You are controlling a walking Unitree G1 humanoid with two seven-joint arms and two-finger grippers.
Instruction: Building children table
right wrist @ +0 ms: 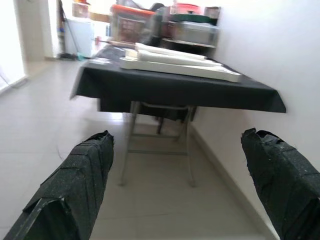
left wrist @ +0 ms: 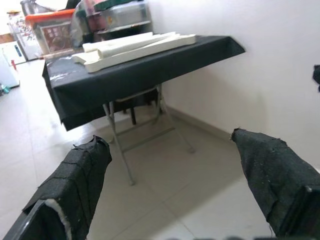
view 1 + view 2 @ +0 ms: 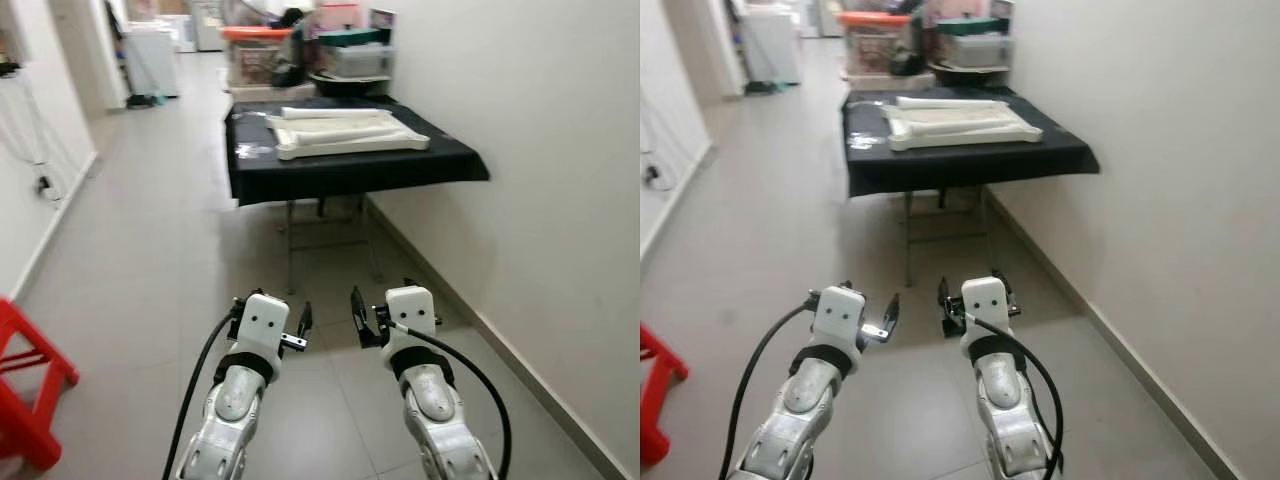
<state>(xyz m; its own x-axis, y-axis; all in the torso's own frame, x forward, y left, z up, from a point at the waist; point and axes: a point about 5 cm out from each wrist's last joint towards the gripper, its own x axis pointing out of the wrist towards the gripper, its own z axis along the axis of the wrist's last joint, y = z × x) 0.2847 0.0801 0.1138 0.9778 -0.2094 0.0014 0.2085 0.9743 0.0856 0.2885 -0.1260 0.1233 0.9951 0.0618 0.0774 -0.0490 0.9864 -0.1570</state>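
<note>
Cream-white children's table parts (image 3: 345,131) lie on a folding table draped in black cloth (image 3: 340,170) against the right wall, some way ahead of me. A flat tabletop panel (image 1: 185,68) holds long white leg pieces (image 2: 127,44) on top. My left gripper (image 3: 290,325) and right gripper (image 3: 365,318) are both held out at about table-top height over the tiled floor, well short of the table. Both stand open with nothing between their fingers (image 2: 80,175), (image 1: 280,175).
The white wall (image 3: 540,180) runs close along my right. Behind the table stand stacked plastic boxes, one with an orange lid (image 3: 255,50). A red stool (image 3: 25,385) sits at my near left. A corridor of grey tiles (image 3: 150,220) stretches ahead on the left.
</note>
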